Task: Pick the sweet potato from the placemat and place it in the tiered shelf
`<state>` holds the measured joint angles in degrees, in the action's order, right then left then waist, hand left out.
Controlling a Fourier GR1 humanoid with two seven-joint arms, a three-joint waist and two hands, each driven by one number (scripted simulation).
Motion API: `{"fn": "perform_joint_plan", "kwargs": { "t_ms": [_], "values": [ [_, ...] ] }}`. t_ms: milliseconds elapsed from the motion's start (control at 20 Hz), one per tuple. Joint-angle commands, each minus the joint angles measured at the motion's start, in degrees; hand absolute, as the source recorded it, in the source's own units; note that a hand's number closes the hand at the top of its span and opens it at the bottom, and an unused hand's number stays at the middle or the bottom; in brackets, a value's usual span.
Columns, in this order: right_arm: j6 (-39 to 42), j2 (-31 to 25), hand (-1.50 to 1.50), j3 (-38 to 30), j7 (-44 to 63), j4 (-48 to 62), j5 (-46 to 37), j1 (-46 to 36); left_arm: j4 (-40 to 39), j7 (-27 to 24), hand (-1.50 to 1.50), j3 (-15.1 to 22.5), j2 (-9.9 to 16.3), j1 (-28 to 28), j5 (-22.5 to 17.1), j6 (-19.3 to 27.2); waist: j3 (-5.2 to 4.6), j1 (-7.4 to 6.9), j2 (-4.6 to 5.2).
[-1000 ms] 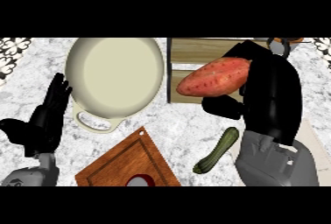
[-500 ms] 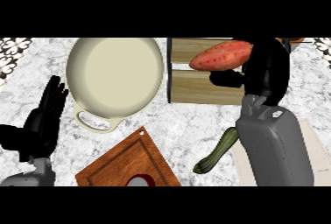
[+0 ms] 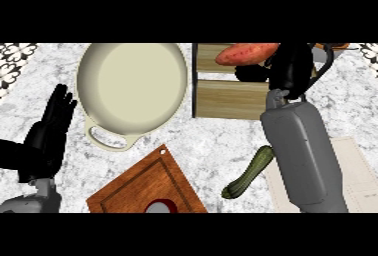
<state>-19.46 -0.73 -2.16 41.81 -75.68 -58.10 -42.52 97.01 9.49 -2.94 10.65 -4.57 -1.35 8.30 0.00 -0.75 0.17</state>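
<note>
Reddish sweet potato [image 3: 246, 53], lengthwise above wooden tiered shelf [image 3: 230, 99]

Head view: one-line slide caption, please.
Right hand holds the sweet potato over the tiered shelf; left hand rests open.

The black right hand [image 3: 289, 67] grips the reddish-orange sweet potato [image 3: 247, 53] over the wooden tiered shelf [image 3: 225, 95] (upper level).

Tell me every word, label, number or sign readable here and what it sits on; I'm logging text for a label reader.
None: no readable text shows.
The pan, cutting board, shelf, placemat, sweet potato and zucchini bear no writing.
The counter has only marble veining and a black-and-white pattern at its far corners.
</note>
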Motion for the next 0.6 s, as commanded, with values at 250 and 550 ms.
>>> {"fn": "perform_joint_plan", "kwargs": {
  "t_ms": [250,550],
  "values": [
    [-1.8,-1.7,-1.50,-5.4,-8.6,12.1,9.9,-5.6,-3.9,-2.6,0.00,-1.2,-1.2,-1.6,0.1,-0.8,-0.01,0.36,-0.04],
    [-1.3,-1.9,-1.50,-5.4,-10.8,10.0,13.4,-7.7,2.1,0.4,0.00,1.4,-2.8,1.3,2.5,0.8,0.00,0.31,-0.15]
  ]
}}
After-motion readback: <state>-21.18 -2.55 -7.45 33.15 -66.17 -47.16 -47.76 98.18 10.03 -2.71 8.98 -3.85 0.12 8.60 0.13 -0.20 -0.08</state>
